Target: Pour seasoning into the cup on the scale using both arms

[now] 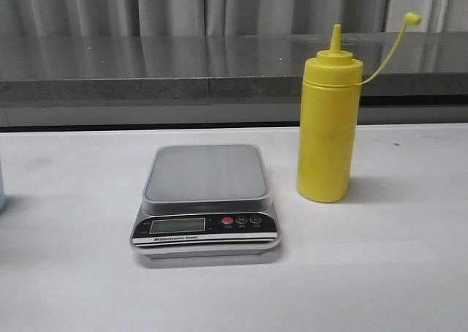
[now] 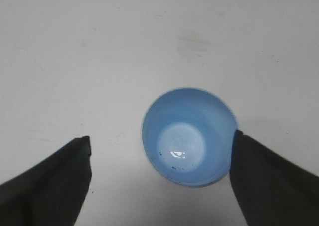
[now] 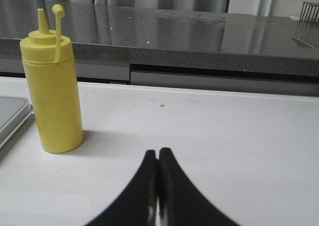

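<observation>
Fingers (image 2: pixel 50 181) of the left gripper (image 2: pixel 162 178) are spread wide over the cup (image 2: pixel 188 136), both dark pads still well above its rim; nothing is pinched yet. Both fingers (image 3: pixel 169 186) of the right gripper (image 3: pixel 158 186) are pressed together, empty, well above the table (image 1: pixel 380 273) and well apart from the bottle (image 1: pixel 327 127).

By my reading the task is barely begun. The scale (image 1: pixel 206 200) sits in the middle with a bare platform, so the cup has not been set on it; only a pale blue sliver at the far left edge of the front view hints where the cup stands. The bottle stands upright just right of the scale, a little farther back, ungrasped, its cap off the nozzle and hanging on its tether. Left to do: close on the cup, place it on the platform, grasp the bottle and pour.

The cup is smooth light blue plastic, round and tapered, with a glossy bottom showing a few dark specks. The bottle is a matte yellow cylinder with a pointed nozzle. The scale has a brushed silver, rounded-square platform and a shiny black front panel with a red button. The table is plain matte white.
</observation>
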Motion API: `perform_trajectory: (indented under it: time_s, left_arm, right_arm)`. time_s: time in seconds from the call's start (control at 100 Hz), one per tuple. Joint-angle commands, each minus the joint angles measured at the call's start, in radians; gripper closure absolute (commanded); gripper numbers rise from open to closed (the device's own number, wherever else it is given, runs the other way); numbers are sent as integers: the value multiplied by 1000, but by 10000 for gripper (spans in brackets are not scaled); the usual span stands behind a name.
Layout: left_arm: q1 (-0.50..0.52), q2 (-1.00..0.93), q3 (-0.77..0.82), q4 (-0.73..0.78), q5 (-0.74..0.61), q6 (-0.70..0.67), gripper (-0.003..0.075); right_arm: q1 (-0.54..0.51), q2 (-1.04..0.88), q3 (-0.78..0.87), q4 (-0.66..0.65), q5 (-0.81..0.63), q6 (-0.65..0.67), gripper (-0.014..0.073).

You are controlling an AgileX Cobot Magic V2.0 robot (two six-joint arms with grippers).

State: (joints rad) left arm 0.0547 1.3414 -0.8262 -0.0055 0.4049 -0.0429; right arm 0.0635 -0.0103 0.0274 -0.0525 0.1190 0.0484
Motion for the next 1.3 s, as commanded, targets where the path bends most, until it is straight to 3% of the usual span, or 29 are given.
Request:
perform_trajectory:
  time_s: [0.0,0.7,0.91,1.29]
  left_arm:
    - [8,-5,-35,-18,-45,-8,166]
    - [8,226,-157,-18,23,-8,184]
    - [8,235,-159,-18,31,-8,303]
    - [8,235,-159,-18,31,-8,640]
  right_arm:
    - [-6,-21,-21,-3,-86,-6,662]
    - [-6,-21,-21,-3,-86,-6,662]
    - [-6,-21,-21,-3,-86,-6,662]
    - [-6,-21,-21,-3,-86,-6,662]
